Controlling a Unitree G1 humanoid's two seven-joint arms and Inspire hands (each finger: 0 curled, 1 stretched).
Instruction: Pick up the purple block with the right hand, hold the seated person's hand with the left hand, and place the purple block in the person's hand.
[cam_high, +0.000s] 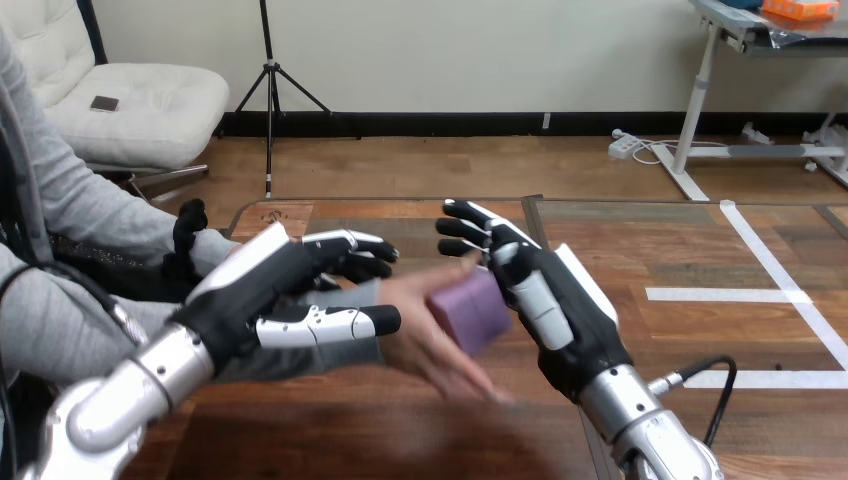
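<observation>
Above the wooden table (640, 250), the person's hand (425, 345) reaches in from the left, palm sideways. The left hand (250, 290) is held open by the person's forearm. The right hand (565, 305) is open just beside the purple block (468, 312), which the person's hand holds. The block looks light, rigid and smooth-faced, so opposite flat sides are probably the surest hold.

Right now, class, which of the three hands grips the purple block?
The person's hand, between the robot's two: its fingers hold the purple block. The robot's left hand is open by the person's forearm; the robot's right hand is open beside the block.
</observation>
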